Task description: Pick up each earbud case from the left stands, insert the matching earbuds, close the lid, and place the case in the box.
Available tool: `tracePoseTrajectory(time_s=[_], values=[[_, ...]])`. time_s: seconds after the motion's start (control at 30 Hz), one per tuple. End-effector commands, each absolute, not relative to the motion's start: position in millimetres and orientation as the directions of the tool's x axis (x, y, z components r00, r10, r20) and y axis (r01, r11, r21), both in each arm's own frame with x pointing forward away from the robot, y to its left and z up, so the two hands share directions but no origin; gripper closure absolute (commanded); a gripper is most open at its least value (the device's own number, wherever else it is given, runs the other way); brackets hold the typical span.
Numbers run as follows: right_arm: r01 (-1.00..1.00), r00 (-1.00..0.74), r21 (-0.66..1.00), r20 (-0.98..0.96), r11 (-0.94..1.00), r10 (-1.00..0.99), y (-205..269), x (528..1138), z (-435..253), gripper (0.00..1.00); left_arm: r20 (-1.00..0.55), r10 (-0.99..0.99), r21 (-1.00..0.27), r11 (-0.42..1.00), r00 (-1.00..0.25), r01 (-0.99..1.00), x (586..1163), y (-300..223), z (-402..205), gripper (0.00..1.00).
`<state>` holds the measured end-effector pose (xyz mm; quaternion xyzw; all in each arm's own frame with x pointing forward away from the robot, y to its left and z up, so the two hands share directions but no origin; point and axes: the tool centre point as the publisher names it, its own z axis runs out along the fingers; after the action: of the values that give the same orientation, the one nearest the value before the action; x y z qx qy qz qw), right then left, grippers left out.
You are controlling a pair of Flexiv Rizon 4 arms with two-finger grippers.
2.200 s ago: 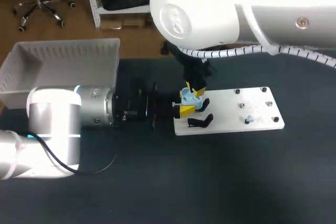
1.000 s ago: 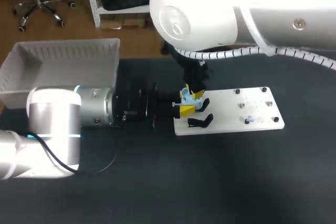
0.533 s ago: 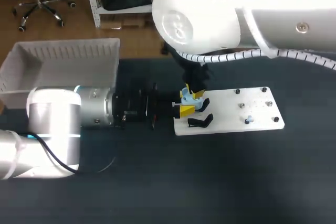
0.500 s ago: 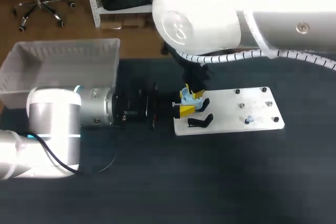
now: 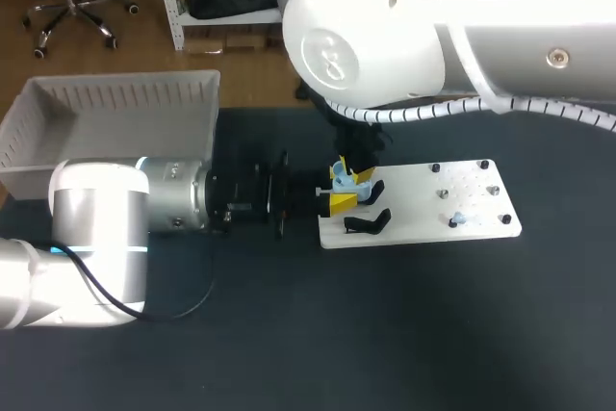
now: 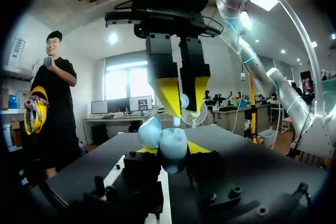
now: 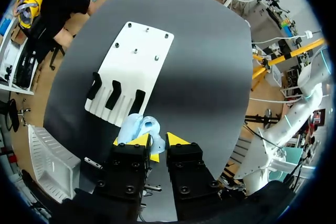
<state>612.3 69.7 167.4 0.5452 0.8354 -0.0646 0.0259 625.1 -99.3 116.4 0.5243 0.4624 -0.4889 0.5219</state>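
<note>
Tabletop same: L claw clamps case, R claw pinches earbud.

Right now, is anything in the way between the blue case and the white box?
Nothing visible lies on the table between the earbud case and the box. Only the right gripper hangs directly above the case, which the left gripper holds, so lifting straight up would probably bump it.

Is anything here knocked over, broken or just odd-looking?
Nothing stands out. The left gripper holds the light blue earbud case with its lid open, the right gripper hangs just above it, and the white board lies flat on the table.
</note>
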Motion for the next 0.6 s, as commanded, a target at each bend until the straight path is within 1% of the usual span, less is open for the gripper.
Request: tracePoseTrajectory(time_s=[0.03,0.6], values=[[0.914,-0.404,-0.088,-0.117,0.396,0.907,69.4,611.7,165.8,1.0,-0.995,-0.028,0.099,-0.02,0.099,0.995,623.3,-99.5,115.5,1.0],[0.914,-0.402,-0.096,-0.107,0.393,0.909,68.8,617.4,160.0,1.0,-0.995,-0.028,0.099,-0.02,0.099,0.995,623.3,-99.5,115.5,1.0]])
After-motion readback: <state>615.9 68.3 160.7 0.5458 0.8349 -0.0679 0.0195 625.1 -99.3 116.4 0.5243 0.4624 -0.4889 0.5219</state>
